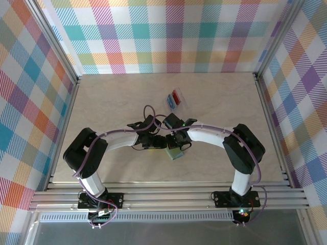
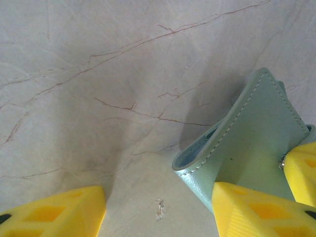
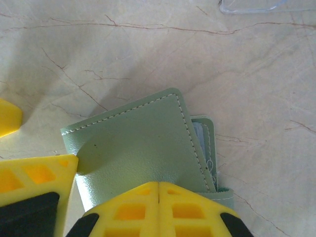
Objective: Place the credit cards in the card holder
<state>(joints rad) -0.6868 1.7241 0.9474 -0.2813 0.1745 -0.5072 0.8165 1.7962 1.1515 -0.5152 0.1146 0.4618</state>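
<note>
Right end effector (image 3: 158, 186), closed together, meets the card holder's (image 3: 133, 145) edge; left end effector (image 2: 157, 200) spread, one finger by the card holder, the other over bare table (image 2: 113, 74).

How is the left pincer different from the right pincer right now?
The left pincer is open, a wide gap between its fingers; the right pincer is shut, fingers pressed together. The right pincer's tips sit against the green card holder; the left pincer has one finger by the holder, the other over bare table. Both have yellow fingers.
</note>
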